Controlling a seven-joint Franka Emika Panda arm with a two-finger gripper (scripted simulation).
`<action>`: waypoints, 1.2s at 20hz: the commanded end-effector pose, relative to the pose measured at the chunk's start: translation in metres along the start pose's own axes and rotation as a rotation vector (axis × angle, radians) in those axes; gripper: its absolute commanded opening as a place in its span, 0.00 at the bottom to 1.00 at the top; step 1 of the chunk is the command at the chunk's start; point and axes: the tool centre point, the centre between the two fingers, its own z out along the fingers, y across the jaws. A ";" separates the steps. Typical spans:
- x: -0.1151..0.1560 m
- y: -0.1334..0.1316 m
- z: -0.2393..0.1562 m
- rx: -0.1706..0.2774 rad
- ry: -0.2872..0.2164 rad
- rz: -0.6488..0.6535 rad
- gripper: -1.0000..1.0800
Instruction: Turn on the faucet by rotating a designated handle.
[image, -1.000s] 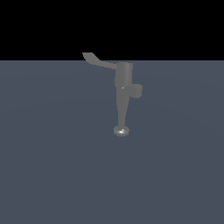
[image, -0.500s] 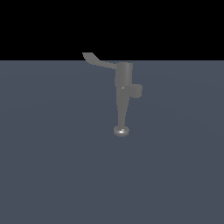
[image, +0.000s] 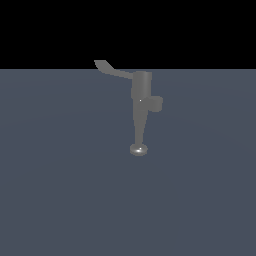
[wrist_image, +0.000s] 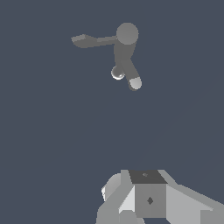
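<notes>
- Your gripper shows only in the wrist view, as a white and grey body at the frame's edge; its fingertips are cut off, so you cannot tell whether the jaws stand open or closed. It holds nothing that can be seen.
- The gripper hangs well apart from the faucet, with bare grey floor between them. In the exterior view no part of the arm appears at all.
- The faucet stands upright on its round disc base, right of centre in the exterior view, with a stubby side knob on that view's right.
- The handle projects from the faucet's top toward the exterior view's left, thin, flat and flared at the tip. Nothing touches it.
- By these frames the step in hand looks like the approach. To do it well, you should probably bring the fingers beside the handle near its flared tip, not the knob, for the longest lever arm.
- Push in an arc around the upright stem; a straight shove may slip off the thin lever.
- No brand, label or writing is legible anywhere.
</notes>
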 end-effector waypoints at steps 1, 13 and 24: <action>0.009 -0.002 0.002 0.005 -0.001 0.040 0.00; 0.067 -0.018 0.022 0.029 -0.008 0.303 0.00; 0.119 -0.036 0.051 0.041 -0.019 0.559 0.00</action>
